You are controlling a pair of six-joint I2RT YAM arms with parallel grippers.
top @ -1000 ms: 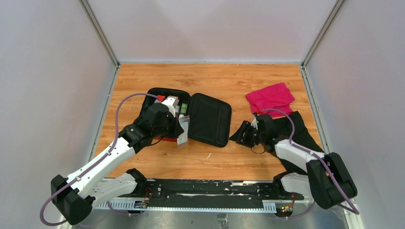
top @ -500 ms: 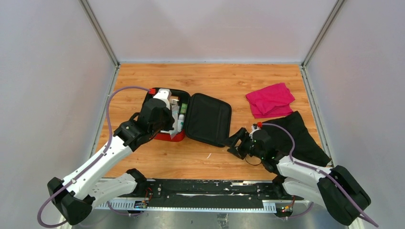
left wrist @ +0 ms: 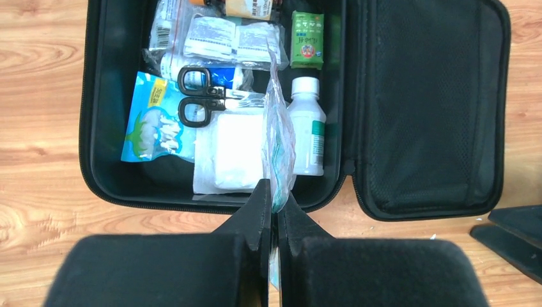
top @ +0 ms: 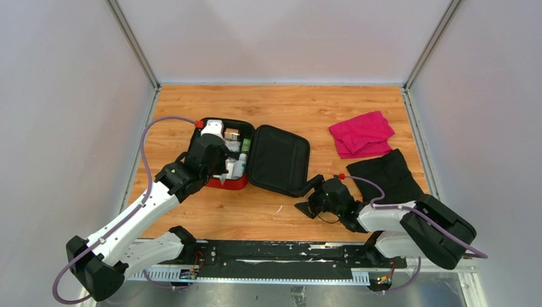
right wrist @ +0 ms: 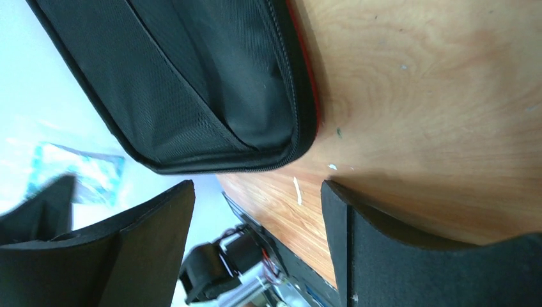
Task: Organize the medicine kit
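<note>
left arm [top: 137,214]: stretched forward from its base, wrist tipped downward | left gripper [left wrist: 275,195]: jaws pressed together, thin packet [left wrist: 278,147] pinched at the tips | right arm [top: 390,214]: folded low, forearm laid leftward near the bases | right gripper [right wrist: 257,192]: held low, turned on its side, jaws spread wide

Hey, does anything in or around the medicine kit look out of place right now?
Yes. A clear plastic packet stands on edge over the medicine kit, pinched in the left end effector rather than lying flat like the other supplies. Nothing looks spilled or damaged.
</note>
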